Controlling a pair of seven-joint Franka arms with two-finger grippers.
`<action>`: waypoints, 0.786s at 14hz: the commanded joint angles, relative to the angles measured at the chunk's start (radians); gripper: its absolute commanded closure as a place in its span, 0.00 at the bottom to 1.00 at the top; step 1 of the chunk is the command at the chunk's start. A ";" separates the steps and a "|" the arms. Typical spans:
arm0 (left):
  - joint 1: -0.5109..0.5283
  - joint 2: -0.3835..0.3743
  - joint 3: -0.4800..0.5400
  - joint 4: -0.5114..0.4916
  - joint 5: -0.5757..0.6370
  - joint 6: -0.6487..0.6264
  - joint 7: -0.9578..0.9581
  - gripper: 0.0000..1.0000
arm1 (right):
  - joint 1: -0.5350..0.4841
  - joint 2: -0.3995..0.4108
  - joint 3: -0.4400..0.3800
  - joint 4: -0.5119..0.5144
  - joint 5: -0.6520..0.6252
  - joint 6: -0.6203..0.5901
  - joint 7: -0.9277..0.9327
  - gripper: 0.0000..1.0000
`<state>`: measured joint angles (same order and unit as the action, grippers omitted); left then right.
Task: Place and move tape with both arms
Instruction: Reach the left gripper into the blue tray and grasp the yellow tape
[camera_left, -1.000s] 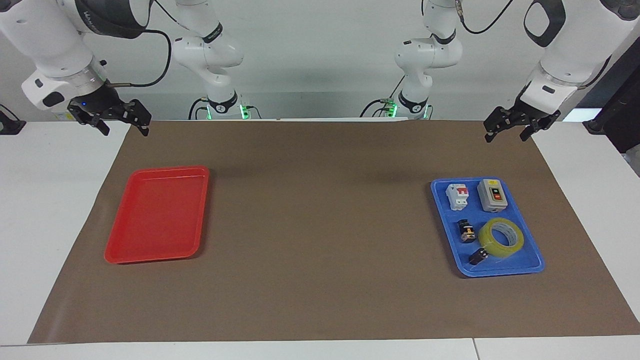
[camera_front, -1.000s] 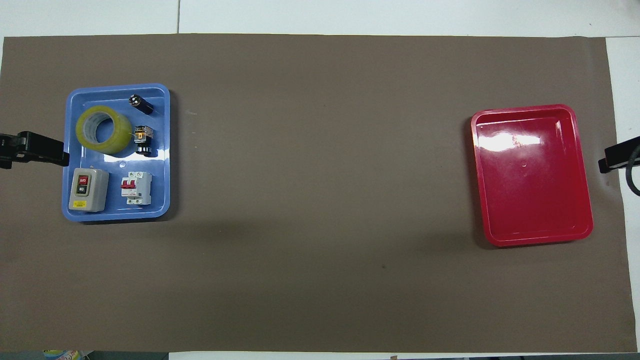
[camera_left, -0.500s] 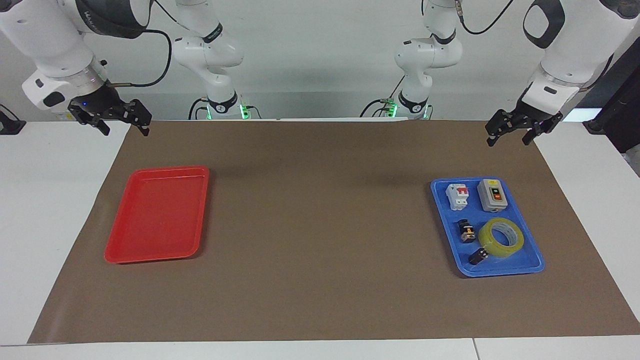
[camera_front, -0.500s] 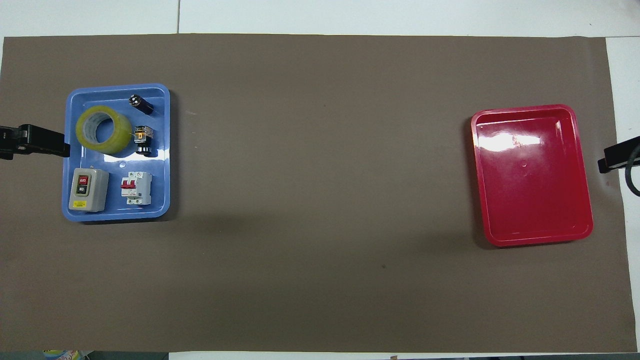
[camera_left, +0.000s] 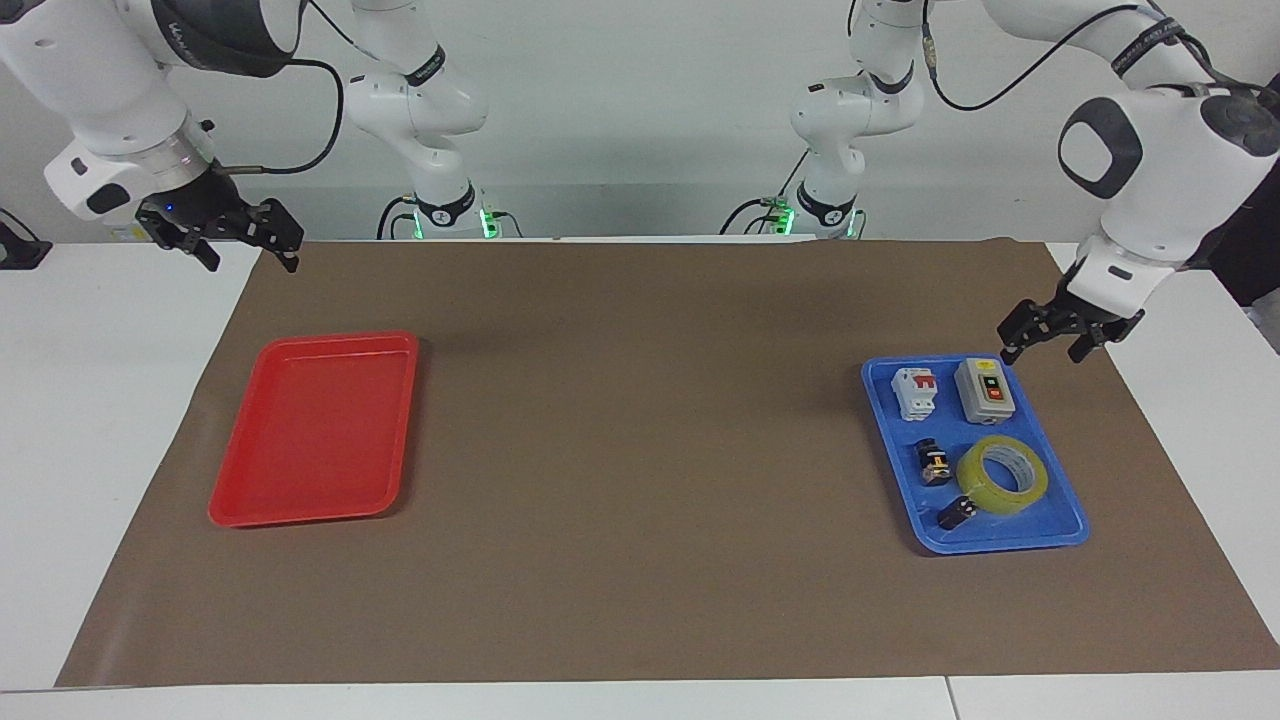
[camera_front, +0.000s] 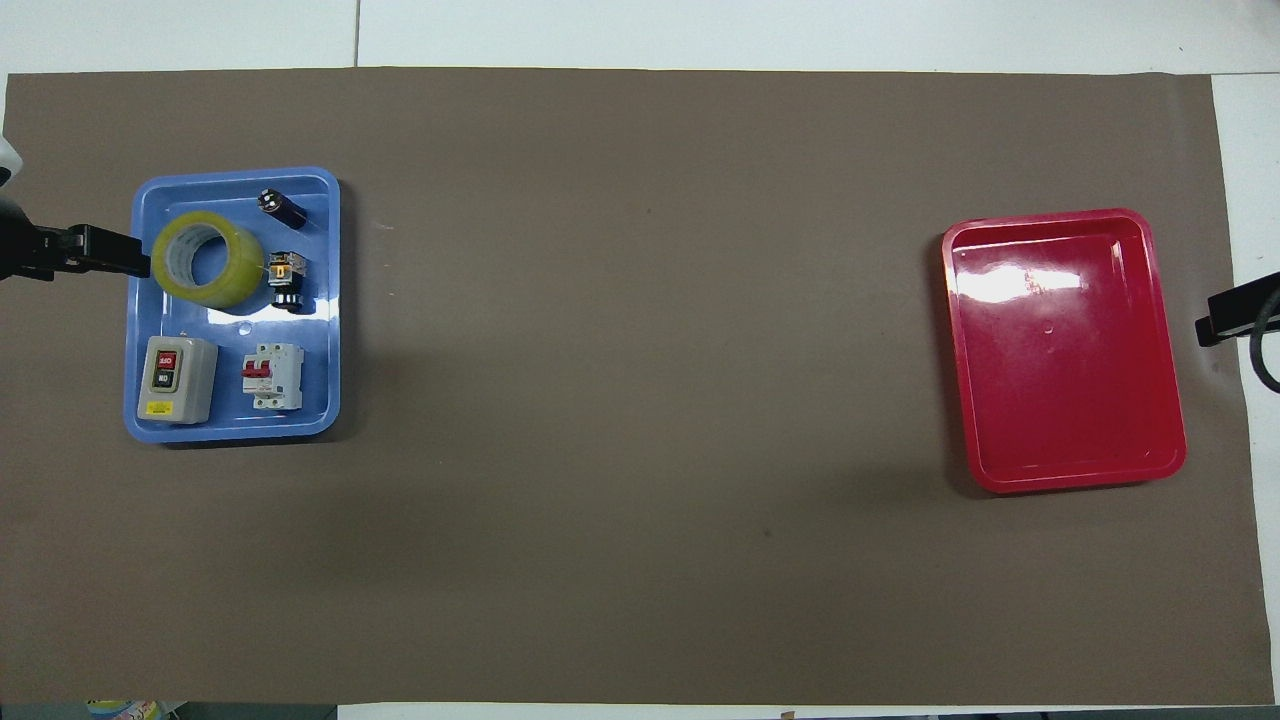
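A: Tape (camera_left: 1002, 475) lies flat in blue tray (camera_left: 1060, 478), beside a grey switch box (camera_left: 985, 391), breaker (camera_left: 915, 392), two small black parts.

B: Brown mat (camera_left: 640, 450) on white table; red tray (camera_left: 312, 428) at right arm's end. Left gripper (camera_left: 1058, 337) spread over blue tray's edge; right gripper (camera_left: 232, 238) spread, waiting.

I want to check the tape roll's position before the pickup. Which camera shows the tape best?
The overhead view: the tape shows as a full ring in the blue tray, core visible, though the left gripper overlaps its edge there. The facing view shows it slanted, with that gripper raised clear of it.
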<state>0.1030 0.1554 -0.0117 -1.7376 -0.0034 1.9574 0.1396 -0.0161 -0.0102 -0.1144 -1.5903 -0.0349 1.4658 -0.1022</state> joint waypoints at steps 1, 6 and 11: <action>0.018 0.093 -0.004 0.004 0.020 0.104 0.008 0.00 | -0.004 -0.010 0.002 -0.005 0.012 0.013 -0.017 0.00; 0.057 0.174 -0.002 -0.046 0.020 0.253 -0.012 0.01 | -0.004 -0.010 0.002 -0.005 0.012 0.013 -0.017 0.00; 0.057 0.236 -0.002 -0.043 0.020 0.299 -0.225 0.01 | -0.004 -0.010 0.002 -0.005 0.012 0.013 -0.017 0.00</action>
<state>0.1577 0.3797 -0.0112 -1.7743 -0.0034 2.2301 -0.0179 -0.0160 -0.0103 -0.1144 -1.5903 -0.0349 1.4658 -0.1022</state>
